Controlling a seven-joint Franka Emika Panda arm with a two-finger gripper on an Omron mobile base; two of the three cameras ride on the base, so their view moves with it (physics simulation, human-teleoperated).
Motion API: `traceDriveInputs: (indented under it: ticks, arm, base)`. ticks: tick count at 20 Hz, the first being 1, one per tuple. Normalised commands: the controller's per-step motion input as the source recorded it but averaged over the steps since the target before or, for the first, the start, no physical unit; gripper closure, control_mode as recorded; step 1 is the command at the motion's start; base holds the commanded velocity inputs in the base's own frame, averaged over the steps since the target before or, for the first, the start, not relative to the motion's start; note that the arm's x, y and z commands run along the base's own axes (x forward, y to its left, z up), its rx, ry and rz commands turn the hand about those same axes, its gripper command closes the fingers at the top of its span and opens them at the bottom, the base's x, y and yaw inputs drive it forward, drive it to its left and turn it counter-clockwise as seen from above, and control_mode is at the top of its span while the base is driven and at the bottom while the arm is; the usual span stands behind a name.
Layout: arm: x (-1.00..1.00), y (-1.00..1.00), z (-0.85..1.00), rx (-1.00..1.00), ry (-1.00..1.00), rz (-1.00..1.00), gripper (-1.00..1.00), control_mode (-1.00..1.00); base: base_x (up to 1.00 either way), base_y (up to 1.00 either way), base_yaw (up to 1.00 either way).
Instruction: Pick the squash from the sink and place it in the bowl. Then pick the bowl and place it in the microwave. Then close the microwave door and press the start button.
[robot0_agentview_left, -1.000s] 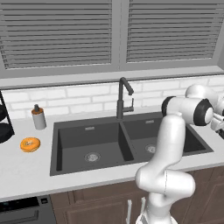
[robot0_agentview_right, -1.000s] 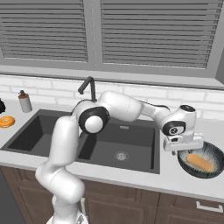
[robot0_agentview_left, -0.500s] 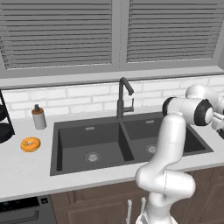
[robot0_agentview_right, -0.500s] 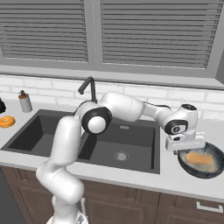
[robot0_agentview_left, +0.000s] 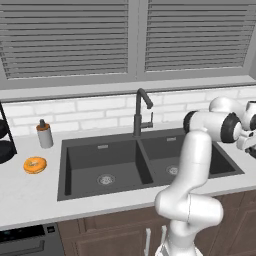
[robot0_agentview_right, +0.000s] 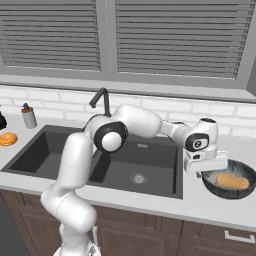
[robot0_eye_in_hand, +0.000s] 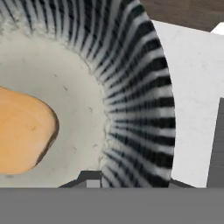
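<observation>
This is a home kitchen, rendered by computer. The gripper (robot0_agentview_right: 202, 173) hangs over a white stone counter (robot0_agentview_right: 215, 207), and under that counter there are brown wooden cabinet doors (robot0_agentview_right: 140, 230). To the left of the gripper, a dark grey double-basin sink (robot0_agentview_right: 135, 170) with round steel drains is set into the counter, with a tall dark faucet (robot0_agentview_left: 140, 111) behind it. Behind the gripper, the wall has white brick-shaped tiles (robot0_agentview_right: 55, 102), and above them is a wide window with closed grey blinds (robot0_agentview_right: 175, 37). Far to the left of the gripper, beyond the sink, a small bottle (robot0_agentview_left: 44, 134) and an orange donut (robot0_agentview_left: 35, 164) stand on the counter.
</observation>
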Motion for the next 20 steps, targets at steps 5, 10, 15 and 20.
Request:
traceDriveInputs:
  ticks: [5, 10, 15, 20]
  arm:
    - [0.0, 0.01, -0.12, 0.02, 0.13, 0.02, 1.0, -1.0]
    - [-0.07, 0.0, 0.02, 0.0, -0.03, 0.0, 1.0, -1.0]
    - [-0.3, 0.01, 0.27, 0.0, -0.22, 0.04, 1.0, -1.0]
    - [-0.29, 0.15, 0.39, 0.0, -0.21, 0.1, 1.0, -1.0]
  base:
    - [0.0, 0.0, 0.0]
    - [0.0, 0.0, 0.0]
    - [0.0, 0.0, 0.0]
    - [0.0, 0.0, 0.0]
